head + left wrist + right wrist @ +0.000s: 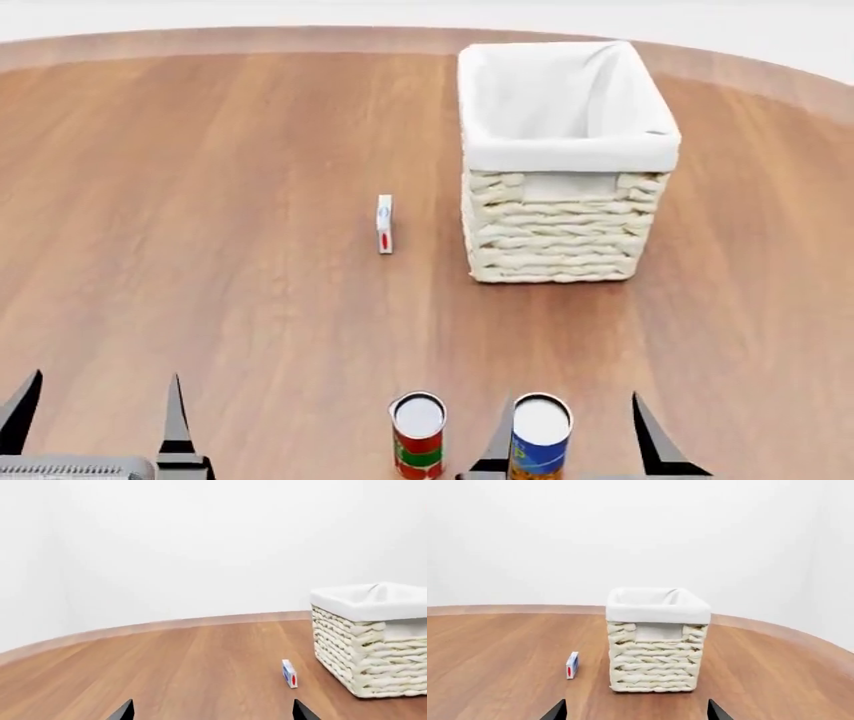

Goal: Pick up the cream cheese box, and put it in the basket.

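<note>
The cream cheese box (384, 224) is standing on its narrow edge on the wooden table (200, 250), just beside the basket (554, 215) on its left and not touching it. You are keeping the left gripper (96, 410) low at the near edge with its jaws spread and empty. Your right gripper (577, 432) is also sitting released, its fingers near the blue-and-yellow can (539, 434), with the red-and-green can (418, 434) next to it.

left hand (96, 412): fingers spread, empty | right hand (577, 432): fingers spread, empty
</note>
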